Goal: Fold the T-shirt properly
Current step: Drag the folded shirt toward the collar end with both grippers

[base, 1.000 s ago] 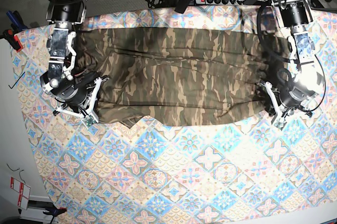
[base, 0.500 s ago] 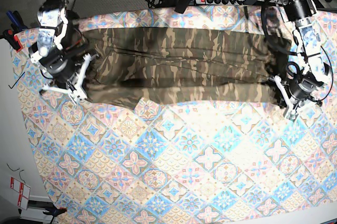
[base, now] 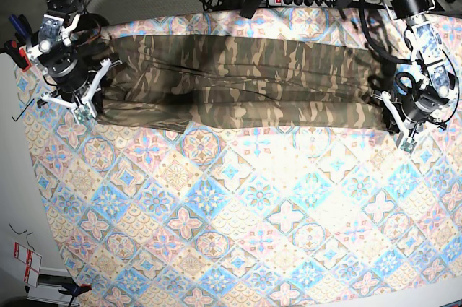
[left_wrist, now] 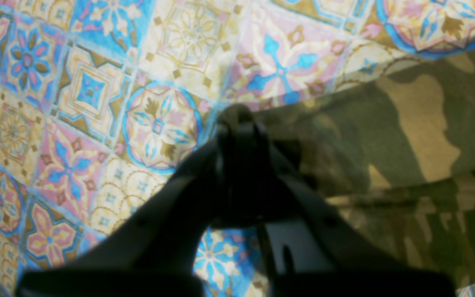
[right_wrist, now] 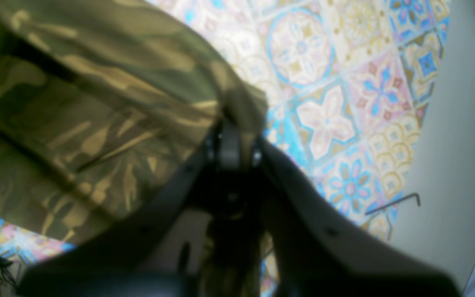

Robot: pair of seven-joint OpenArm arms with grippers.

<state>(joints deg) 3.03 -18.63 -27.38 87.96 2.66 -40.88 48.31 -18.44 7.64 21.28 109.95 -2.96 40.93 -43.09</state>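
Change: both arms have carried the shirt's near edge toward the far side of the table since the earlier frames; the broad camouflage spread has narrowed to a long band.
Tablecloth: pastel blue-pink tiles, largest item, covers the table; near half now bare.
T-shirt: lies as a long, narrow strip across the far part of the cloth, stretched between the two grippers.
Look: brown, tan and olive camouflage; lengthwise creases; a looser flap sags at the near edge toward the right arm.
Handling: judged soft, light, limp; will sag and wrinkle wherever unsupported. Best held at the end corners, both layers pinched, kept taut.
Right gripper: jaws closed tight on a fold of fabric at its end of the strip.
Left gripper: jaws pinched together at the cloth's edge, fabric apparently caught between them; blur leaves this less sure.
Hex key: small, on the bare tabletop beside the tablecloth.
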